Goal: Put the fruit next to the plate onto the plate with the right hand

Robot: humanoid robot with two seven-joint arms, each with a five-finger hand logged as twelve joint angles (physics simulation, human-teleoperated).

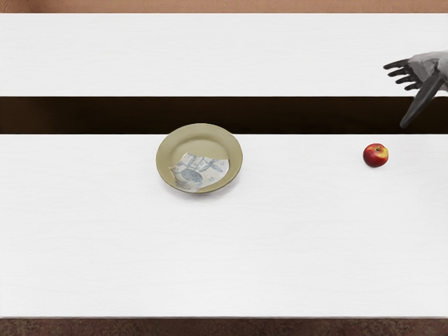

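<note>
One dark grey robot hand [425, 72], the right, reaches in from the right edge, fingers spread wide and holding nothing. Below it, and apart from it, we count one small red-and-yellow apple [376, 155] on the white counter [315, 245]. Well to the apple's left sits one round olive-tan plate [175, 143], holding a crumpled piece of paper or cloth patterned blue-grey.

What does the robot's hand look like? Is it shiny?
Only the grey right hand shows, at the picture's right edge. Its body is a lighter grey and looks blocky, made of flat facets. It has thin, dark grey fingers. It looks matte, not shiny. No cables, markings or sleeve show.
</note>
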